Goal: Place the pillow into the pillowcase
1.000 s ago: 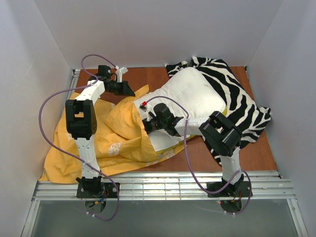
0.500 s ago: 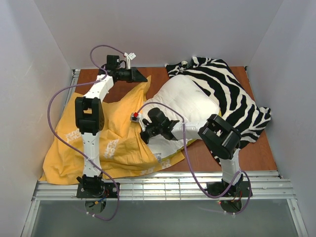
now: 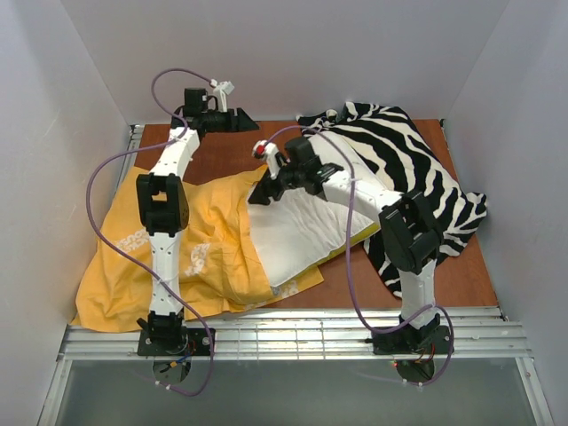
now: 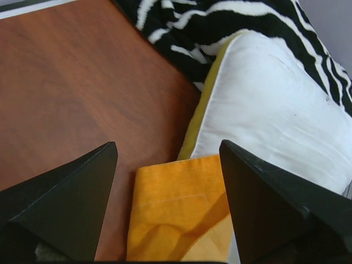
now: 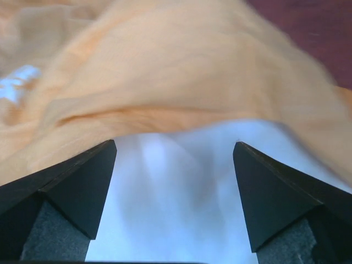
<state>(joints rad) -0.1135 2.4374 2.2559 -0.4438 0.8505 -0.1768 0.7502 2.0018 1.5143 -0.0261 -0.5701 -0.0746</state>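
Note:
The white pillow (image 3: 302, 226) lies mid-table, its left end at the mouth of the orange-yellow pillowcase (image 3: 177, 257), which is spread flat to the left, with orange cloth along the pillow's left and near edges. My left gripper (image 3: 251, 119) hangs open above the back of the table, holding nothing. In the left wrist view, the left gripper (image 4: 168, 144) has a pillowcase (image 4: 176, 203) corner and the pillow (image 4: 275, 110) below it. My right gripper (image 3: 259, 195) is open over the pillow's left end. The right wrist view shows the right gripper (image 5: 175, 143) empty, with the pillow (image 5: 176, 203) under it and the pillowcase (image 5: 165, 66) beyond.
A black-and-white zebra-striped cloth (image 3: 417, 169) lies under and behind the pillow at the back right, also seen as zebra cloth (image 4: 220, 27) in the left wrist view. Bare wooden table (image 3: 222, 155) shows at the back. White walls close in on three sides.
Both grippers have opened and let go of the pillowcase. The left gripper rose toward the back; the right arm swung back over the pillow. The pillowcase has dropped flat.

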